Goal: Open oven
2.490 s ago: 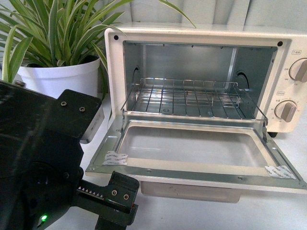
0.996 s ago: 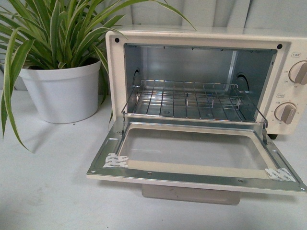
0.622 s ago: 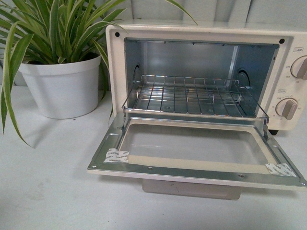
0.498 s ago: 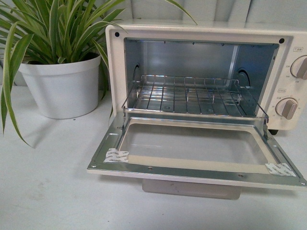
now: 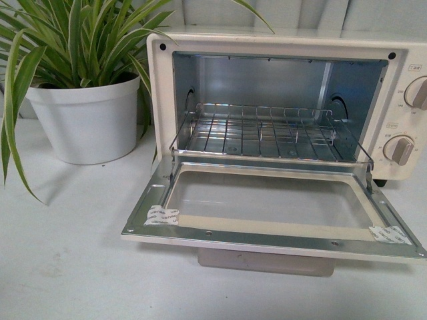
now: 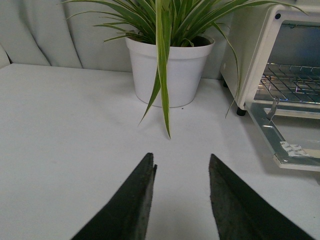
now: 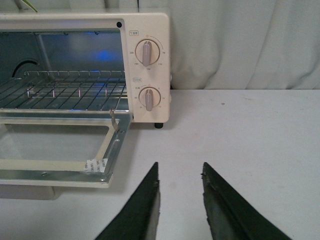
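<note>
My left pincer (image 6: 180,172) was released, empty, off the oven's (image 5: 280,47) plant-pot (image 5: 87,120) side. Right pincer (image 7: 181,182) was spread too, nothing held, near the knobs (image 7: 147,53). Oven door (image 5: 267,217) lay fully dropped, rack (image 5: 267,130) exposed.

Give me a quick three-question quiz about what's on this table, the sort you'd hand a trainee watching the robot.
1. True or false: the oven door is folded down flat and the wire rack is bare.
2. What stands beside the oven, on the side away from its knobs?
A. a kettle
B. a potted plant
C. a stack of plates
3. Fill in: the left gripper and the right gripper both hang over the table with their jaws ____, touching nothing.

Key: 1 true; 2 B, the potted plant; 3 open.
</note>
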`<state>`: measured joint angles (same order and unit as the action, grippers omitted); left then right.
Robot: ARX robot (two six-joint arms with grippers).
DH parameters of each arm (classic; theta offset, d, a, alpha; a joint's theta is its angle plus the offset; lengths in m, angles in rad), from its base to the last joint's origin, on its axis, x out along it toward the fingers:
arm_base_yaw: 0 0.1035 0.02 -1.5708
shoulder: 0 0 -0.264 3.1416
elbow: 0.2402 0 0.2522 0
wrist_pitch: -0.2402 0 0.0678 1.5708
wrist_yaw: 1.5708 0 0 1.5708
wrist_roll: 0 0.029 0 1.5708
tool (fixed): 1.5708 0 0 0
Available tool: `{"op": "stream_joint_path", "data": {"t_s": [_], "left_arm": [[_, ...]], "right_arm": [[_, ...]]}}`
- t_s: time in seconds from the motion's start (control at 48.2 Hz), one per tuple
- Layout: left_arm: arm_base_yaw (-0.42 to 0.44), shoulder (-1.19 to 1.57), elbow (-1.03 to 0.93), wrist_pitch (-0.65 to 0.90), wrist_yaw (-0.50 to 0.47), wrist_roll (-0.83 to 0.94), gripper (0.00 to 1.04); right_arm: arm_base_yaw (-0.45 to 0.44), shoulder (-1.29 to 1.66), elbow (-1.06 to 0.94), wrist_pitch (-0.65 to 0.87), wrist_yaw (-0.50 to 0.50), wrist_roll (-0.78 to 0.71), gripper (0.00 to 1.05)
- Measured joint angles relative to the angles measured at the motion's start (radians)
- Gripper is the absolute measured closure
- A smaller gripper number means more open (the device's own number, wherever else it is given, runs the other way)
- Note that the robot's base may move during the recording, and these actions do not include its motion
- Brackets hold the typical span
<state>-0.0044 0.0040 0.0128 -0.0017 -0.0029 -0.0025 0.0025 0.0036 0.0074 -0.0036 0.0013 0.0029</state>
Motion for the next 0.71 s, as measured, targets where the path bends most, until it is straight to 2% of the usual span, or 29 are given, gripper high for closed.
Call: {"op": "stream_joint_path", "data": {"t_s": [0.021,0.29,0.332,0.373,0.705], "left_arm": [[0.0,0.0,0.0,0.0,0.0,0.0,0.65],[0.0,0.0,0.0,0.0,0.0,0.0,0.06],[0.0,0.0,0.0,0.0,0.0,0.0,0.06],[0.0,0.0,0.0,0.0,0.0,0.0,0.07],[0.0,0.0,0.0,0.0,0.0,0.0,0.06]], "right_arm": [[0.0,0.0,0.0,0.0,0.0,0.0,0.72],[0.0,0.0,0.0,0.0,0.0,0.0,0.12],[0.0,0.0,0.0,0.0,0.0,0.001,0.07],[0.0,0.0,0.0,0.0,0.0,0.0,0.1],[0.0,0.0,0.0,0.0,0.0,0.0,0.09]]}}
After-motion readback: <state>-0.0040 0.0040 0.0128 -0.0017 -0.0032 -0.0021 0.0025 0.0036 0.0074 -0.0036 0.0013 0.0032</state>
